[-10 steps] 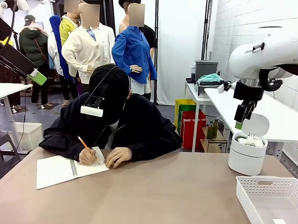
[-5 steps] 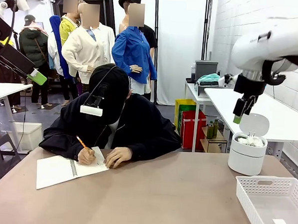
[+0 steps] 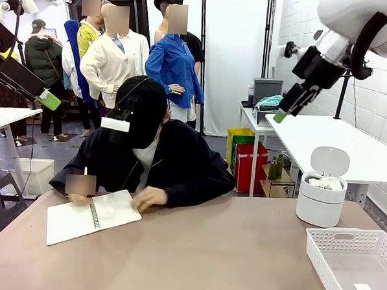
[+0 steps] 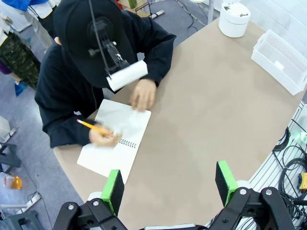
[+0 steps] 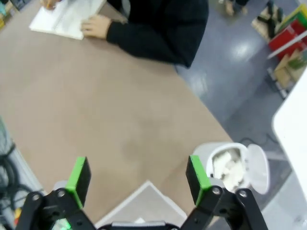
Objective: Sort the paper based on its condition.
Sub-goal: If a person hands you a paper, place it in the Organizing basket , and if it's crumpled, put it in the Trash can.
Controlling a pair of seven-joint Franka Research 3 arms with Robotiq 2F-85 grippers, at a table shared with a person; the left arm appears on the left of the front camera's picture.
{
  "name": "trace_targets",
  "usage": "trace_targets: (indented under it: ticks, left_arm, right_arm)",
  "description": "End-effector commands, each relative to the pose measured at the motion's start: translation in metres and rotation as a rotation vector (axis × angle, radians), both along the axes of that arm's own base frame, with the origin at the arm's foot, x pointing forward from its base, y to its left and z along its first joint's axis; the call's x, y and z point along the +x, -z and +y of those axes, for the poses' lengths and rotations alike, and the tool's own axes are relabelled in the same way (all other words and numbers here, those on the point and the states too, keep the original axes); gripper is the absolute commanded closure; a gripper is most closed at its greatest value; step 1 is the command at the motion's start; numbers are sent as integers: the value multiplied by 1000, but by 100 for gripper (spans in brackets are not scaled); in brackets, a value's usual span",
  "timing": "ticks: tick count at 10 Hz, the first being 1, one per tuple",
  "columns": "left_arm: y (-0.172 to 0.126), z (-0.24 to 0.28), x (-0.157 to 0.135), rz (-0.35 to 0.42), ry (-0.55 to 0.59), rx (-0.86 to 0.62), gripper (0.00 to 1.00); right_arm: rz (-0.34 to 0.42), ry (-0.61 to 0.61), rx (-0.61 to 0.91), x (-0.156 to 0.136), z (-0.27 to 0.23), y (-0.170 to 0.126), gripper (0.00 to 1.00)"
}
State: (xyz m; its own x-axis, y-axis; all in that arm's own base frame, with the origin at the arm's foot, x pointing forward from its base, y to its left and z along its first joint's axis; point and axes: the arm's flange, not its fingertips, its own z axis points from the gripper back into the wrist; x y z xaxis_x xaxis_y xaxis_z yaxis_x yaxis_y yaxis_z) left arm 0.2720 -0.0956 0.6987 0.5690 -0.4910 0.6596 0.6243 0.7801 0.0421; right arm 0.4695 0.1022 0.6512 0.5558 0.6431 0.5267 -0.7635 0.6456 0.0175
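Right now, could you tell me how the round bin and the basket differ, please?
The bin is round and solid-walled; the basket is rectangular with perforated walls. The bin's lid stands open; the basket has none. The bin holds crumpled paper; the basket does not. Both are white.

The right gripper (image 5: 138, 173) is wide open, holding nothing; brown table (image 5: 96, 105) shows between the jaws; a white bin (image 5: 205, 152) with crumpled paper (image 5: 228, 167) sits just outside one jaw; far ahead, a hand (image 5: 95, 26) rests beside a notebook (image 5: 62, 17).

Bright even indoor light, right wrist view blurred
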Motion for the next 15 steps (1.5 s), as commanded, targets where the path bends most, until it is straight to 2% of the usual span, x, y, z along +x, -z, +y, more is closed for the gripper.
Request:
trace_targets:
  ticks: [1, 3, 4, 5, 7, 9, 10, 12, 15]
  left_arm:
    - [0, 1, 0, -1, -3, 1, 0]
    - [0, 1, 0, -1, -3, 1, 0]
    - [0, 1, 0, -1, -3, 1, 0]
    - [0, 1, 0, -1, -3, 1, 0]
    - [0, 1, 0, -1, -3, 1, 0]
    - [0, 1, 0, -1, -3, 1, 0]
    - [0, 1, 0, -1, -3, 1, 0]
    - [0, 1, 0, -1, -3, 1, 0]
    - [0, 1, 0, -1, -3, 1, 0]
  right_arm:
    - [-92, -5, 113, -21, 4, -1, 0]
    - [-202, 6, 197, -32, 31, -11, 0]
    - [-226, -10, 198, -34, 47, -11, 0]
    - [-228, -44, 198, -33, 62, -11, 0]
    - [-163, -176, 178, -38, 79, -20, 0]
    - [-152, -239, 142, -39, 82, -33, 0]
    - [-123, -288, 124, -43, 85, -34, 0]
    - [-123, -331, 107, -44, 91, -37, 0]
    - [-118, -310, 118, -52, 93, -38, 0]
